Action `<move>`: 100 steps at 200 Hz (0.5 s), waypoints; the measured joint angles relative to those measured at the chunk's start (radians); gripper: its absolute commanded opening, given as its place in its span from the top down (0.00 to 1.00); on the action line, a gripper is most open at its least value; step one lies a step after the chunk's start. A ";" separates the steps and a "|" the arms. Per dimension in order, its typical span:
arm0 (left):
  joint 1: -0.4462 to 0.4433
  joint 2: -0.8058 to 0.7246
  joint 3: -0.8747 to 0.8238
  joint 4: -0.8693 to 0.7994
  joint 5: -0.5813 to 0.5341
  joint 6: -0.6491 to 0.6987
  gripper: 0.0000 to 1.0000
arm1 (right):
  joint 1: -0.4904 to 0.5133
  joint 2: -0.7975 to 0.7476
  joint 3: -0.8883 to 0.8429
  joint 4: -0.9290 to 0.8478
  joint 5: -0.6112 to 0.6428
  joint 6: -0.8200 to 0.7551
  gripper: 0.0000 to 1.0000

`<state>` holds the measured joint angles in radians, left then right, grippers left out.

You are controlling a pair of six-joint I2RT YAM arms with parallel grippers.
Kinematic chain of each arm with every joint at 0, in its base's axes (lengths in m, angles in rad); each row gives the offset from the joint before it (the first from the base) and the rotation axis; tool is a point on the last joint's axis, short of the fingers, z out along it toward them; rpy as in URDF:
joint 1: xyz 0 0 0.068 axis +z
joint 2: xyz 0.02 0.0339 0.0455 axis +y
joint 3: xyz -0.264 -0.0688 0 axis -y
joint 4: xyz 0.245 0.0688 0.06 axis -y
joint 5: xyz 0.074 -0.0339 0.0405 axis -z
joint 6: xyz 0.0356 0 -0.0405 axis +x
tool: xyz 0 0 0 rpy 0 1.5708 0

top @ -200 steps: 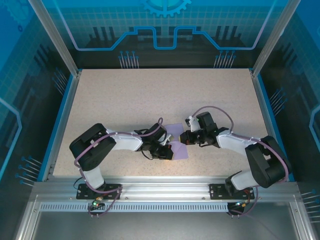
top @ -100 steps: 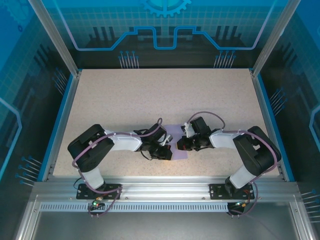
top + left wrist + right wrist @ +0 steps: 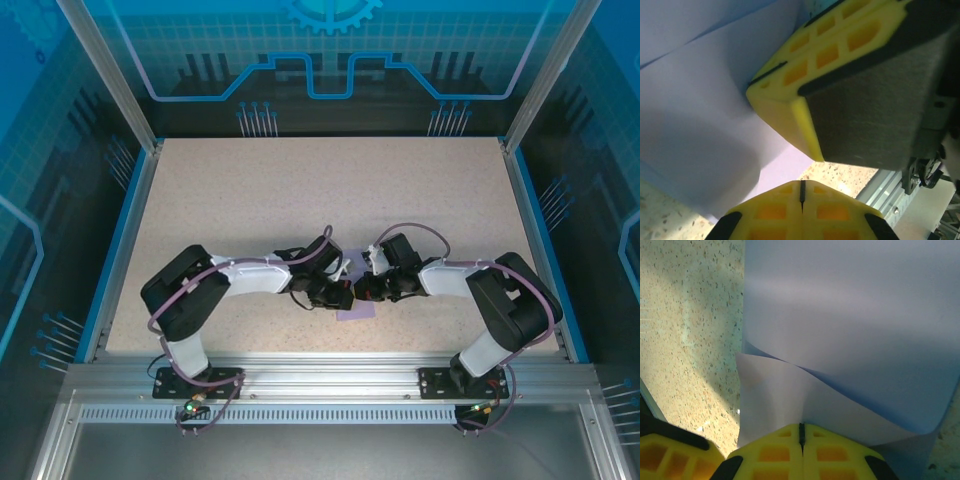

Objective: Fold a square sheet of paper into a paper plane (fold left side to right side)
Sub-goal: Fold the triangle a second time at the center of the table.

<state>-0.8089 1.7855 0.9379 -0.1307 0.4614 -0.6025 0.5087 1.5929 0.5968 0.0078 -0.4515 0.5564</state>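
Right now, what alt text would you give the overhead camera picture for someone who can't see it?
Seen from above, a white-and-black left arm and right arm reach inward so the left gripper and right gripper nearly touch over a small lavender sheet of paper near the front middle of a speckled beige table. Blue-lit enclosure walls surround it.

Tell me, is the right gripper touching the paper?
Touching. In the right wrist view the right gripper is shut on the paper, which runs straight into its yellow fingers.
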 measured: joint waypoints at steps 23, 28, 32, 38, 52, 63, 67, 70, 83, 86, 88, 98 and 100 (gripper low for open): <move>0.000 0.037 0.008 -0.006 0.000 0.002 1.00 | 0.000 0.000 0.000 0.000 0.000 0.000 1.00; 0.000 0.043 0.008 -0.008 -0.001 0.002 1.00 | 0.000 0.000 0.000 0.000 0.000 0.000 1.00; 0.000 0.047 0.008 -0.011 -0.001 0.002 1.00 | 0.000 0.000 0.000 0.000 0.000 0.000 1.00; 0.000 0.051 0.008 -0.016 -0.001 0.002 0.99 | 0.000 0.000 0.000 0.000 0.000 0.000 1.00; 0.000 0.053 0.009 -0.023 -0.005 0.002 1.00 | 0.000 0.000 0.000 -0.002 0.000 0.000 1.00; 0.000 0.053 0.009 -0.026 -0.008 0.002 1.00 | 0.000 0.000 0.001 -0.005 0.000 0.000 1.00; 0.000 0.052 0.009 -0.026 -0.010 0.001 1.00 | 0.000 0.000 0.002 -0.007 0.000 0.000 1.00; 0.000 0.053 0.009 -0.026 -0.011 0.000 1.00 | 0.000 0.000 0.003 -0.008 0.000 0.000 1.00; -0.001 0.052 0.008 -0.026 -0.012 -0.002 1.00 | 0.001 0.000 0.006 -0.015 0.002 -0.003 1.00; -0.001 0.052 0.008 -0.026 -0.012 -0.003 1.00 | 0.001 0.000 0.006 -0.016 0.002 -0.004 1.00; -0.001 0.052 0.007 -0.024 -0.012 -0.003 1.00 | 0.001 0.000 0.006 -0.017 0.002 -0.005 1.00; -0.001 0.050 -0.002 -0.014 -0.011 -0.011 1.00 | 0.001 0.000 0.008 -0.020 0.002 -0.008 1.00; -0.001 0.048 -0.005 -0.010 -0.011 -0.014 1.00 | 0.001 0.000 0.008 -0.022 0.002 -0.008 1.00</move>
<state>-0.8097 1.8336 0.9329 -0.1406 0.4500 -0.6167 0.5098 1.5932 0.6052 -0.0139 -0.4492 0.5480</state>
